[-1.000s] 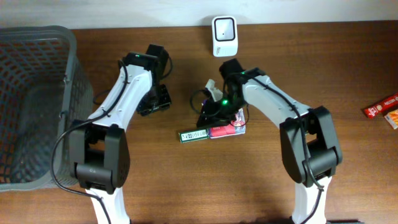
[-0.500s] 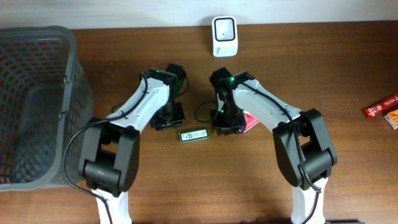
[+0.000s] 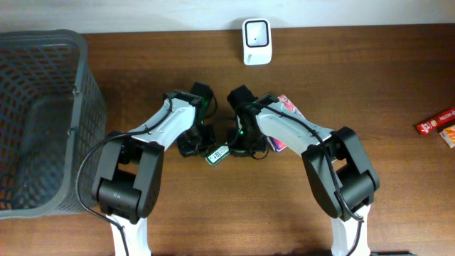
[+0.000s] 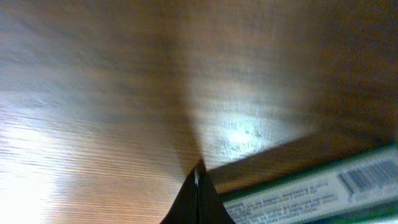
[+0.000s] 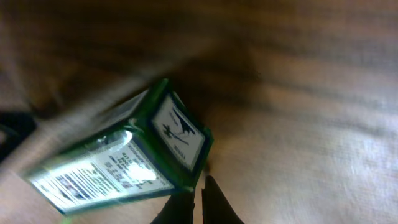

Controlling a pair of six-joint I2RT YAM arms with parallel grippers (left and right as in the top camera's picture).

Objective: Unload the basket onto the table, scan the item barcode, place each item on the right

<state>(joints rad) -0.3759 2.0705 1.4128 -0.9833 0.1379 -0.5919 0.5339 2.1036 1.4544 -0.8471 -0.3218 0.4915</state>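
Nearest the robot's side of the brown wooden worktop (image 3: 234, 213) lies the small green carton with a white printed label (image 3: 217, 154). It lies flat and slightly skewed, between the two arms. The left pincer (image 4: 198, 186) is pressed together with nothing between its tips. In the left wrist view it points down at the wood just beside the carton's long edge, and the carton's barcode shows at the lower right. Whether it touches the carton cannot be told. The right pincer (image 5: 198, 198) has its tips drawn together too, holding nothing. In the right wrist view it sits just beside the carton's square end face, which is white with a dark drawing on it. Just beyond the carton, a flat red packet (image 3: 290, 107) lies under the right arm, with a corner showing past the arm's far side. To the left stands a large grey mesh basket (image 3: 85, 85), well apart from the carton. At the right edge lie two red snack wrappers (image 3: 435, 122). Farthest back, against the worktop's rear edge, stands the white barcode scanner (image 3: 256, 33).
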